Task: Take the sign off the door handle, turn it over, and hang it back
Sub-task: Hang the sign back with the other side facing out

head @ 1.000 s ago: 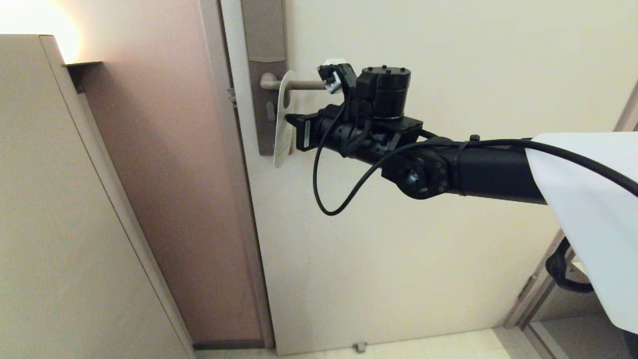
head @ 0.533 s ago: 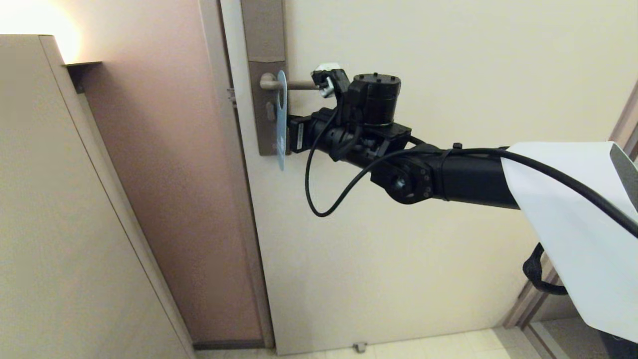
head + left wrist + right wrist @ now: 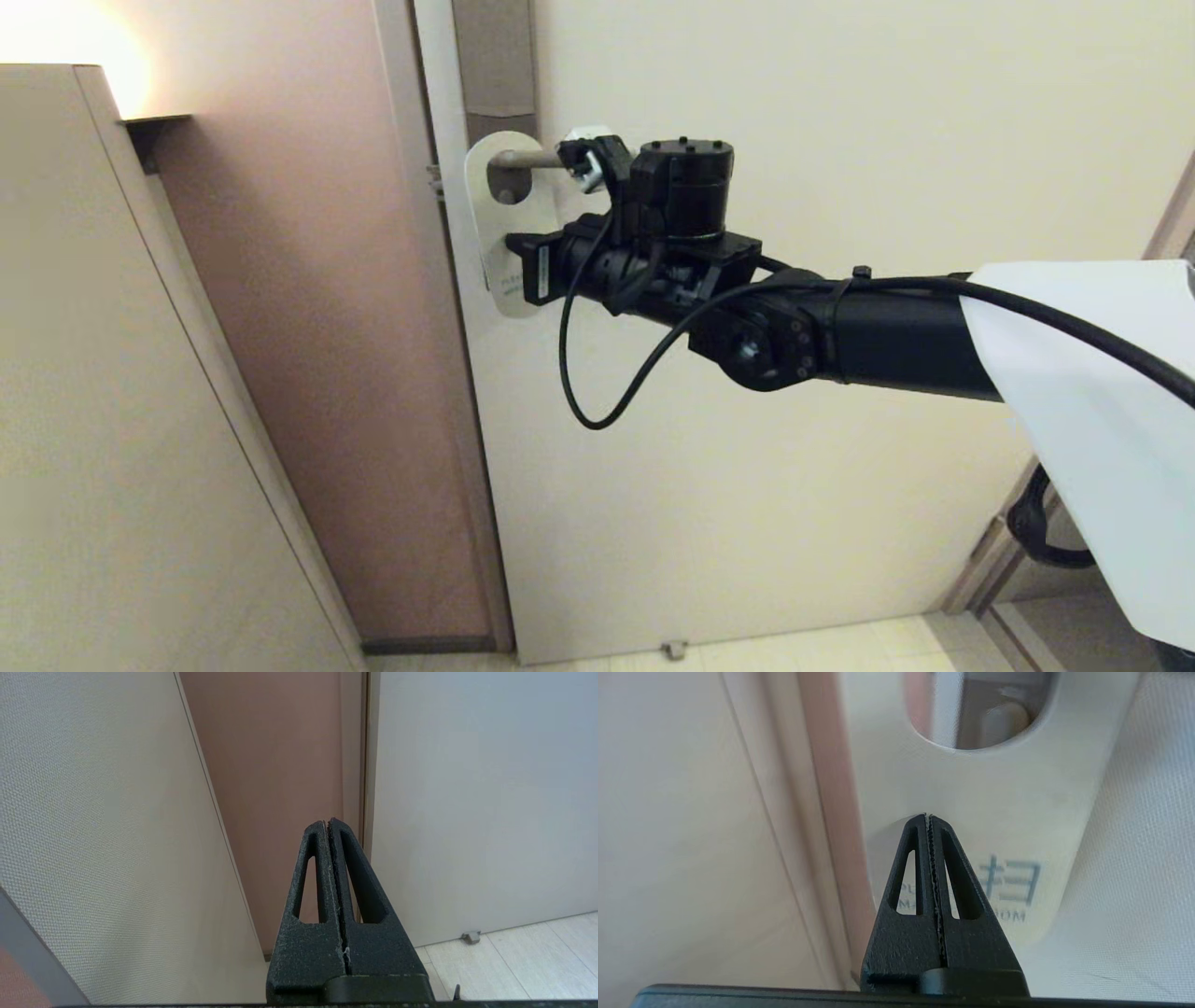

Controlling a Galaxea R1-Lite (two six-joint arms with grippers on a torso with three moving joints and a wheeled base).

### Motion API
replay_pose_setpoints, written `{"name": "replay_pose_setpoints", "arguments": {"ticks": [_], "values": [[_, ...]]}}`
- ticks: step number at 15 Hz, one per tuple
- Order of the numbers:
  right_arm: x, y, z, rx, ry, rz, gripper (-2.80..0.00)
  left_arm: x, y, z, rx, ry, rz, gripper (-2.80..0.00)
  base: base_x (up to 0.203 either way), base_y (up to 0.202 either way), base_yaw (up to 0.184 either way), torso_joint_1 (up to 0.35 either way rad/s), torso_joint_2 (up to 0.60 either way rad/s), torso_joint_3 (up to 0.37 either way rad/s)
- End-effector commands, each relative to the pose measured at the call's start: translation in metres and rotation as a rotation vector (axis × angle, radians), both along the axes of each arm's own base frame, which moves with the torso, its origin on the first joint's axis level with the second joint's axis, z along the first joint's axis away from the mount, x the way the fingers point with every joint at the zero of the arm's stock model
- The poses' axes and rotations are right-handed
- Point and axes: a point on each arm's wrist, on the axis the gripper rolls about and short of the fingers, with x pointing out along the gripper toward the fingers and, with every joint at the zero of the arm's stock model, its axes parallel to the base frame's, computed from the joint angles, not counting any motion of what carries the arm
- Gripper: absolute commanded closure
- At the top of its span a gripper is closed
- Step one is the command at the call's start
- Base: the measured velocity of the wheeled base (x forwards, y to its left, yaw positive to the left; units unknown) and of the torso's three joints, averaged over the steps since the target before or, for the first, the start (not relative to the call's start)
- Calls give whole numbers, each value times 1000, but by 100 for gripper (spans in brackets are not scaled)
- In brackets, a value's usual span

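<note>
The sign [image 3: 487,219] hangs by its oval hole on the door handle [image 3: 521,160], flat against the backplate with its white side facing out. My right gripper [image 3: 512,246] is shut and empty. Its tips rest at the sign's white face [image 3: 1008,807], just below the hole, and I cannot tell whether they touch it. In the right wrist view the right gripper [image 3: 928,815] covers part of the blue print, and the door handle [image 3: 1003,718] shows through the hole. My left gripper [image 3: 328,822] is shut and empty, parked low and pointing at the gap beside the door.
The cream door [image 3: 794,420] fills the middle and right. A brown wall strip [image 3: 336,373] and a beige cabinet side [image 3: 112,420] stand close on the left. A small door stop [image 3: 673,648] sits on the tiled floor. My white-covered right forearm [image 3: 1102,392] crosses from the right.
The sign has swung from edge-on to flat, with its white face outward. My right arm has shifted left along the handle toward the door's edge, jaws shut throughout.
</note>
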Motion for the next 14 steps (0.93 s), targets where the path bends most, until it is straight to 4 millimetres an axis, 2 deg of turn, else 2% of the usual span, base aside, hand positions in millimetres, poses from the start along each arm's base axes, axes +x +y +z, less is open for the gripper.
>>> {"name": "replay_pose_setpoints", "arguments": {"ticks": [1,7,9,14], "values": [[-8,-1,15,23,-23,12,0,0,0,0,0,1,1,0,0,0,0,0,0,0],[-16,9,25,86,-84,40,0,0,0,0,0,1,1,0,0,0,0,0,0,0],[-19,14,23,84,-77,56,0,0,0,0,0,1,1,0,0,0,0,0,0,0],[-17,38,-8,70,-73,87,0,0,0,0,0,1,1,0,0,0,0,0,0,0]]}}
